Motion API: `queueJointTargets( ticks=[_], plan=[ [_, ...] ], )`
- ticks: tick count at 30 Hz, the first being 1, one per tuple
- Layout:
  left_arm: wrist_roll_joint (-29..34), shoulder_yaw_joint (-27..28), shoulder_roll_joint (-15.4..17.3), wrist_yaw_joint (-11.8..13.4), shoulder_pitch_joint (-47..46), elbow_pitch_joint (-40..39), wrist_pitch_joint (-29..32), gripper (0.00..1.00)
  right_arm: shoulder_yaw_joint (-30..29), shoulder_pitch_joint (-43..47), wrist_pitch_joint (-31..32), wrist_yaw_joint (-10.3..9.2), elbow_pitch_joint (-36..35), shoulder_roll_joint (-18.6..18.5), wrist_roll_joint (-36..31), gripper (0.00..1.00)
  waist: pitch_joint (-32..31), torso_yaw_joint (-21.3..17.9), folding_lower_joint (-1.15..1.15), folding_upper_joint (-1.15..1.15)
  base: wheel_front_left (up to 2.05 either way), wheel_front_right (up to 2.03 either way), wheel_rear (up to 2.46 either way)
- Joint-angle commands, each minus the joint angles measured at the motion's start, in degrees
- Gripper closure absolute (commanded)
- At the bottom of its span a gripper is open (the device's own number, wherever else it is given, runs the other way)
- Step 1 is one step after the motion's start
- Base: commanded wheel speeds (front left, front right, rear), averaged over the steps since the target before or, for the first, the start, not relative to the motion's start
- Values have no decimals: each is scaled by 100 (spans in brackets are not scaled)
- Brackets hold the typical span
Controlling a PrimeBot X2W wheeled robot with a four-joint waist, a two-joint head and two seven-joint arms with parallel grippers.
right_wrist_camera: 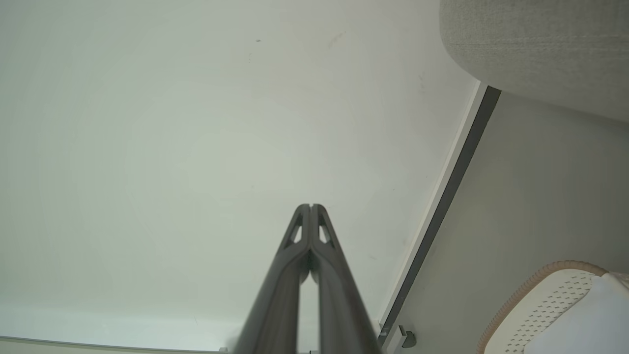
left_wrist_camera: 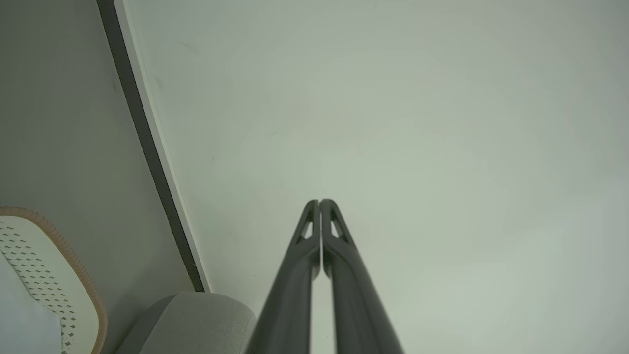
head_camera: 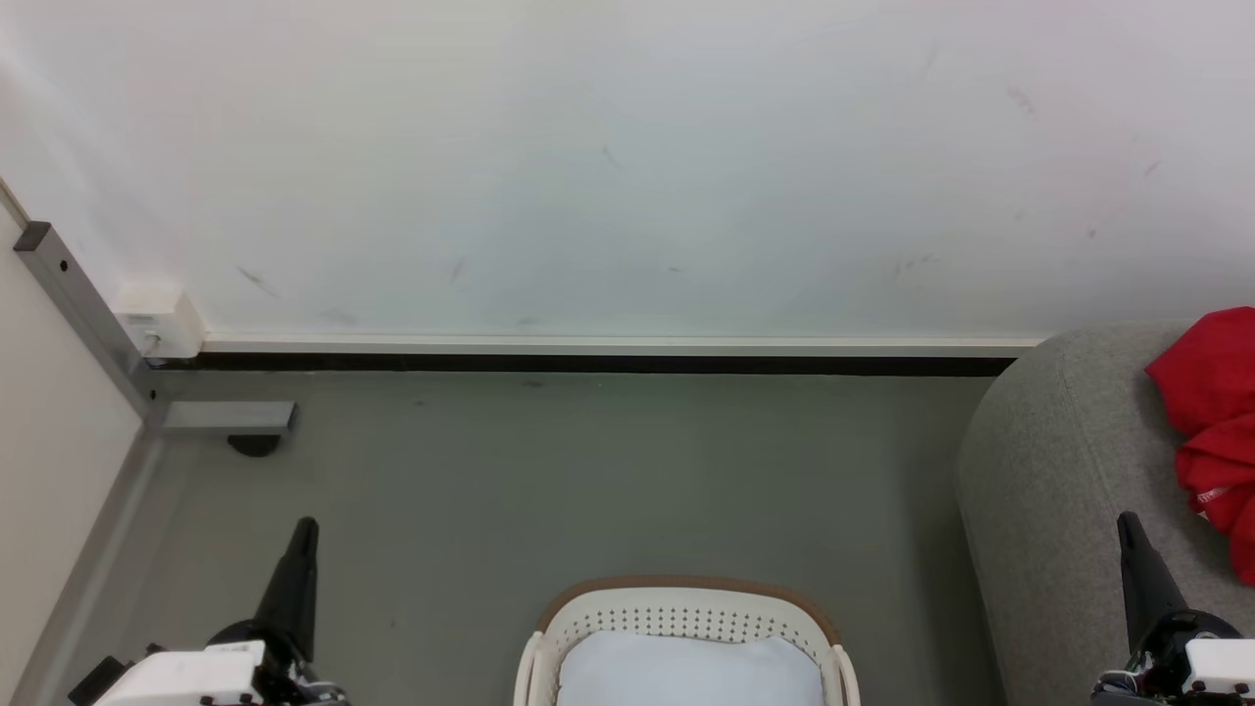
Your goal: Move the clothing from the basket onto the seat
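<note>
**Clothing and its surroundings, placed relative to the basket.**

- The bright red soft fabric clothing point(head_camera: 1211, 412) lies bunched in a heap on the large light-grey upholstered seat point(head_camera: 1059, 471). It is to the right of and beyond the oval white perforated plastic basket point(head_camera: 686, 620) with a brown woven rim, and well apart from it.
- A small white band on the lower fold of the clothing bears marks too small to read.
- Inside the basket lies a plain pale-white flat pad point(head_camera: 686, 672). The near part of the basket is cut off by the edge of the head view.
- The seat's rounded corner stands just to the right of the basket.
- The left gripper point(head_camera: 308, 525) hangs to the left of the basket, apart from it. Its two long dark fingers are pressed together tip to tip with nothing between them.
- The right gripper point(head_camera: 1128, 520) hangs to the right of the basket, over the seat's near edge. Its fingers are likewise pressed together and empty.
- The dull grey floor point(head_camera: 608, 471) lies beyond the basket, followed by a black skirting strip point(head_camera: 588, 364) and a white wall point(head_camera: 627, 157) with faint scuffs.
- Far to the left of the basket are a grey metal post point(head_camera: 78, 304) and a small white box point(head_camera: 157, 319) at the foot of the wall.
</note>
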Motion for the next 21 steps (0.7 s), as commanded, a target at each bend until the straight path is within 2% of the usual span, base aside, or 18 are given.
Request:
queueJointTargets(
  ticks=[1, 21],
  plan=[
    [-69, 18, 11, -16, -54, -25, 26, 100, -1, -32, 4, -12, -22, -31, 28, 100, 0, 0, 0, 0, 0, 0, 0],
    [-69, 17, 11, -16, -54, -25, 26, 100, 25, -30, -22, -12, -27, -52, 52, 100, 0, 0, 0, 0, 0, 0, 0]
  ],
)
